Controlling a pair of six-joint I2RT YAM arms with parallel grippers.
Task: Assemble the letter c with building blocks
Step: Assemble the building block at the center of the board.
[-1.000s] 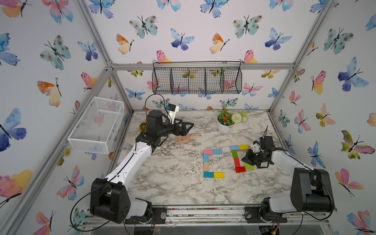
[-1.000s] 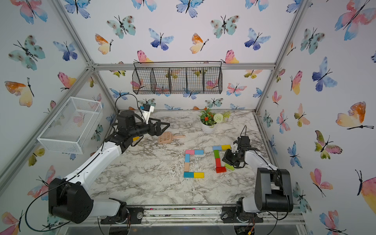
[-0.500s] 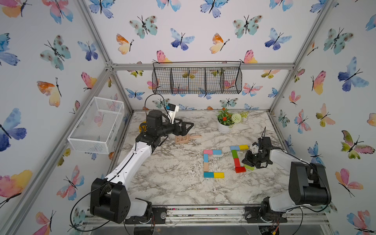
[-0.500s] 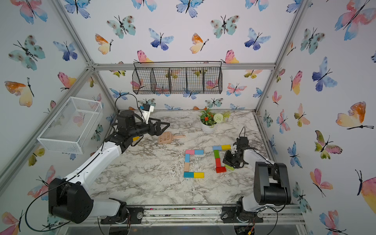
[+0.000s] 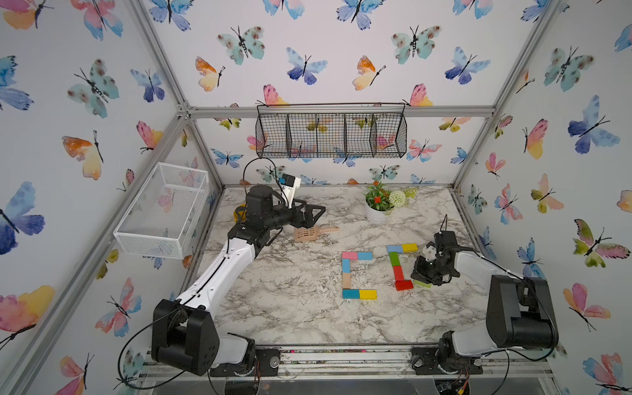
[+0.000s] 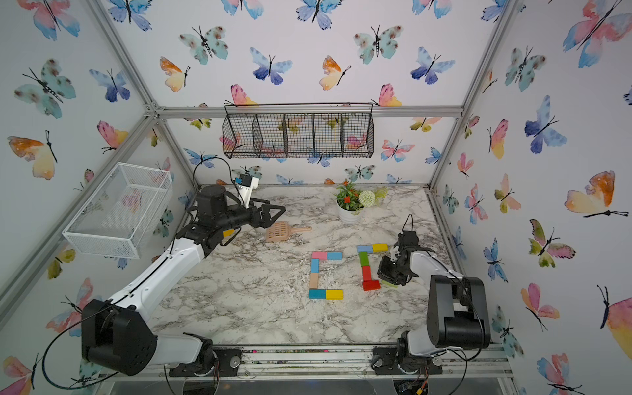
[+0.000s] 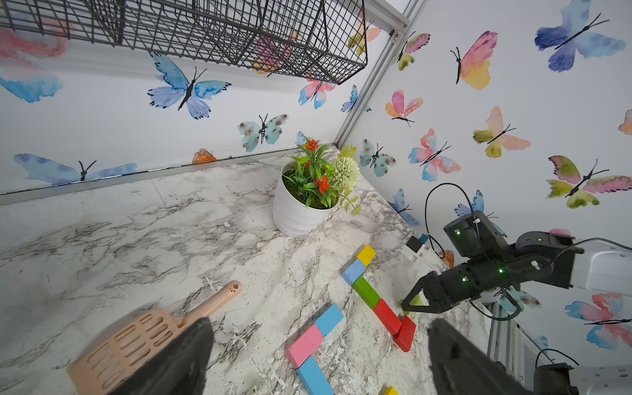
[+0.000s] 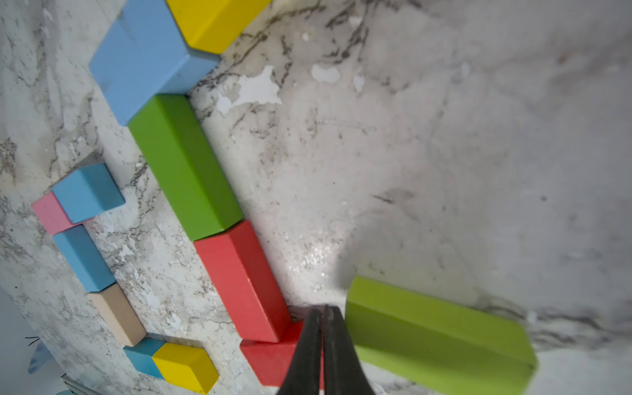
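While left fingers point(image 7: 171, 359) wide apart, right fingers point(image 8: 304, 349) together, empty, beside lime block point(image 8: 437, 338)

Bright, even, diffuse light fills the enclosure in both top views, and the marble surface point(image 5: 301, 307) carries only faint, soft shadows under the arms. The butterfly walls point(image 5: 342, 51) look stretched toward the corners by a wide-angle lens. In the left wrist view the left gripper point(image 7: 318, 325) looms dark and out of focus, while the background stays crisp. In the right wrist view a shiny glare patch sits on the marble and a broad grey shadow falls beside the lime green block point(image 8: 441, 335). That block's far end is smeared, and the right gripper point(image 8: 323, 309) is a soft black blur.
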